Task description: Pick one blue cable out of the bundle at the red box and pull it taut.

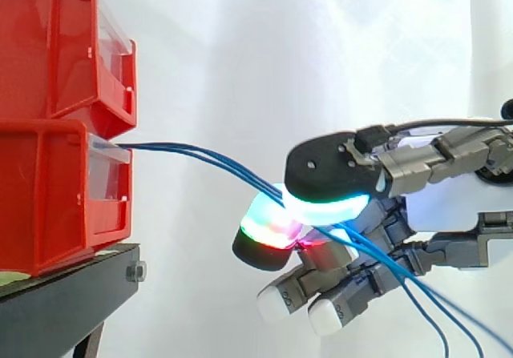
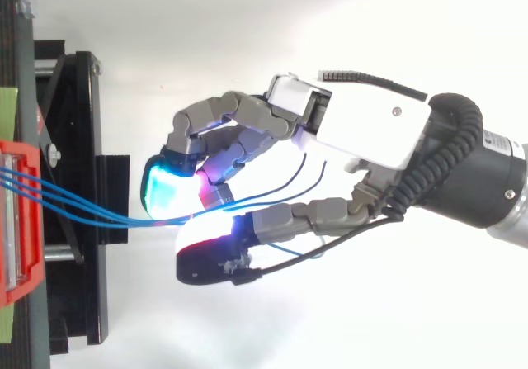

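Several thin blue cables (image 1: pixel 200 156) leave the clear front of the lower red bin (image 1: pixel 48 198) and run right, sloping slightly down and nearly straight. They reach my hand (image 2: pixel 363 121), which comes in from the right. They pass between two glowing fingertips (image 1: pixel 325 210), a cyan-white pad above and a green-red pad below, which are closed together on them. I cannot tell how many cables are in the pinch. Past it the cables (image 1: pixel 425 306) hang loose toward the lower right. From above, the cables (image 2: pixel 74 204) converge just before the pads (image 2: pixel 169 191). The other fingers curl below the pinch.
A second red bin (image 1: pixel 64 46) is stacked on the lower one. Both rest on a black stand (image 1: pixel 72 294) at the left. Behind everything hangs a white curtain (image 1: pixel 240 54). There is open space between the bins and my hand.
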